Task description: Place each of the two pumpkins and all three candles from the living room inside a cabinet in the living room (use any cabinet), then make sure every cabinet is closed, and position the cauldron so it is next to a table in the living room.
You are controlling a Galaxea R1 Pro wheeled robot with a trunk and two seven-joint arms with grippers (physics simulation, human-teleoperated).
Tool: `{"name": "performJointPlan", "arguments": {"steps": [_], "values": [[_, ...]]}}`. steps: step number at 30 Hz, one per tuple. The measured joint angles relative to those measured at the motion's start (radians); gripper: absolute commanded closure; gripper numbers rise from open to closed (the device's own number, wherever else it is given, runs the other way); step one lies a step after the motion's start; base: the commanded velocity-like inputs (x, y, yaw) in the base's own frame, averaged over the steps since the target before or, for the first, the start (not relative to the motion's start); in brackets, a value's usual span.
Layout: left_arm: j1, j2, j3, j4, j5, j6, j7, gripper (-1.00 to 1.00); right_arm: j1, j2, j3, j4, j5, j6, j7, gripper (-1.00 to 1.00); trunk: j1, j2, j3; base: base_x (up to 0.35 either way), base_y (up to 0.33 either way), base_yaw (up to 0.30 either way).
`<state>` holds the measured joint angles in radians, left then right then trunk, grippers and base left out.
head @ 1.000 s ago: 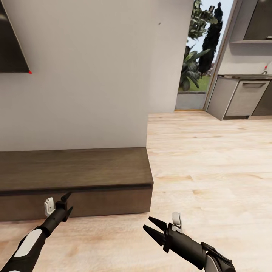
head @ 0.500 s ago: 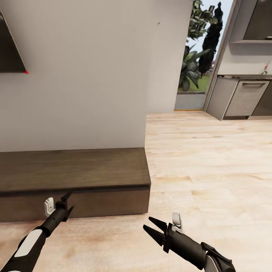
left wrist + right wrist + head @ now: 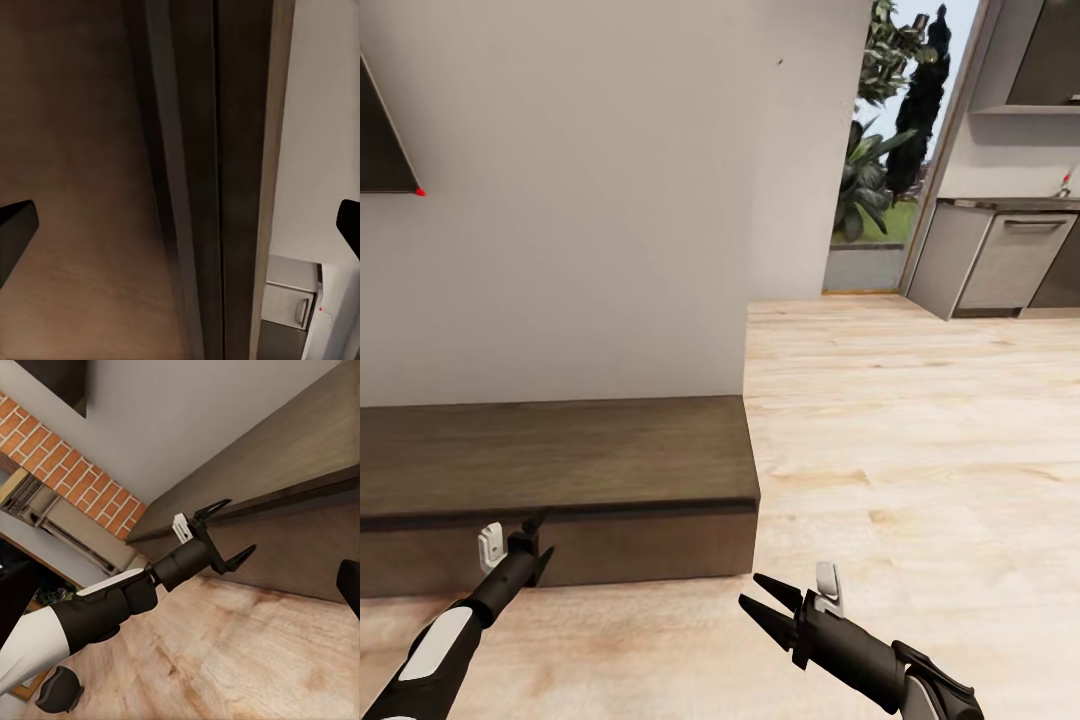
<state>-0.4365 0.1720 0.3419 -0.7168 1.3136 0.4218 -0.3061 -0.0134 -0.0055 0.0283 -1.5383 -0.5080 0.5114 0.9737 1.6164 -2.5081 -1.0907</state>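
the left gripper [image 3: 538, 535] sits at the cabinet [image 3: 560, 470] drawer front, jaws spread and empty, perhaps touching it; the right gripper [image 3: 765, 603] hovers over the floor [image 3: 920, 430], jaws parted, empty.

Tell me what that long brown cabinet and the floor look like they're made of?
The cabinet looks like dark-brown wood with a matte finish: faint grain streaks run along its flat top and nothing glints. It could be a wood-look surface; the render doesn't settle that. The floor looks like pale wooden planks, with wavy grain, darker knots and a soft sheen.
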Motion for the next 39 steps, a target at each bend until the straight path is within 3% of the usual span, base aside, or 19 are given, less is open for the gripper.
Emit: {"name": "performJointPlan", "arguments": {"steps": [21,31,39], "values": [[0.000,0.000,0.000,0.000,0.000,0.000,-0.001,-1.00,0.000,0.000,0.000,0.001,0.001,-0.001,0.000,-1.00,0.000,0.000,0.000,0.028,0.021,0.000],[0.000,0.000,0.000,0.000,0.000,0.000,-0.002,-1.00,0.000,0.001,0.000,0.001,0.001,-0.001,0.000,-1.00,0.004,-0.002,-0.031,0.000,0.000,0.000],[0.000,-0.001,0.000,0.000,0.000,0.000,-0.002,-1.00,0.000,0.001,0.000,0.001,0.001,-0.001,0.000,-1.00,0.004,-0.002,-0.031,0.000,0.000,0.000]]}}
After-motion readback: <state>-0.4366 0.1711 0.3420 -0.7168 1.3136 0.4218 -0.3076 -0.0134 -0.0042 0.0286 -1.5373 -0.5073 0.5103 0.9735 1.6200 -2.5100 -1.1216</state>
